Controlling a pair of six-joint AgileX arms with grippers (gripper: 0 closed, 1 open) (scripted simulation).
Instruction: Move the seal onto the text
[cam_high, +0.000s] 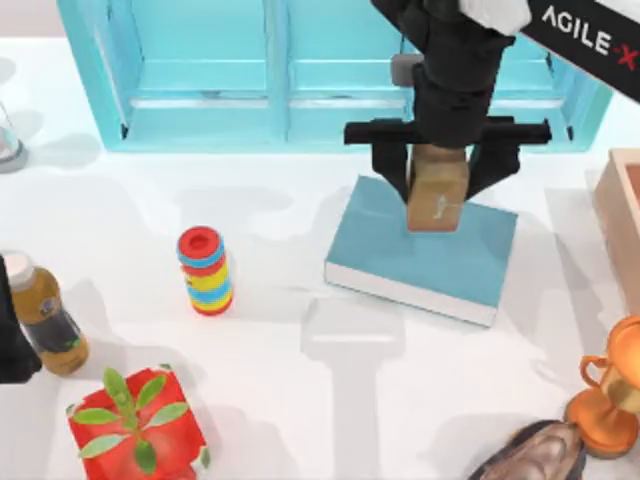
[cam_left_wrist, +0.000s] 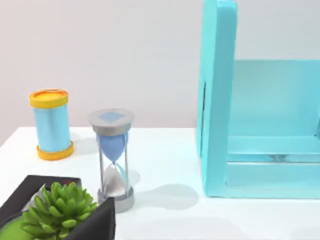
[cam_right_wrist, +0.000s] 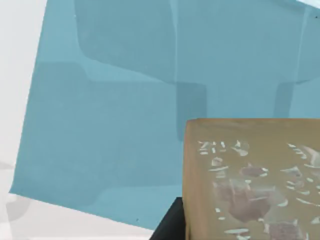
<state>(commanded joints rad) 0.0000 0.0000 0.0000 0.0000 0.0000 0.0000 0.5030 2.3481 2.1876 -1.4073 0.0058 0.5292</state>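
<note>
Clamping the seal between its dark fingers, the right gripper hangs over the far part of the text, a teal hardcover lying flat toward the desk's right side, just in front of the teal shelf unit. Whether the seal's base touches the cover or floats just above cannot be told from the top view; its upper end is hidden by the gripper body. The right wrist view shows a flecked tan face of the seal against the book's plain cover, with one dark finger barely peeking in.

The left arm sits at the desk's left edge (cut off by the frame), beside a juice bottle. Its own fingers cannot be made out. Its wrist view shows an hourglass, a blue canister with yellow ends and a potted succulent.

Near the desk's front right corner stand a bronze trophy cup and a dark shell-like lump, both cropped.
</note>
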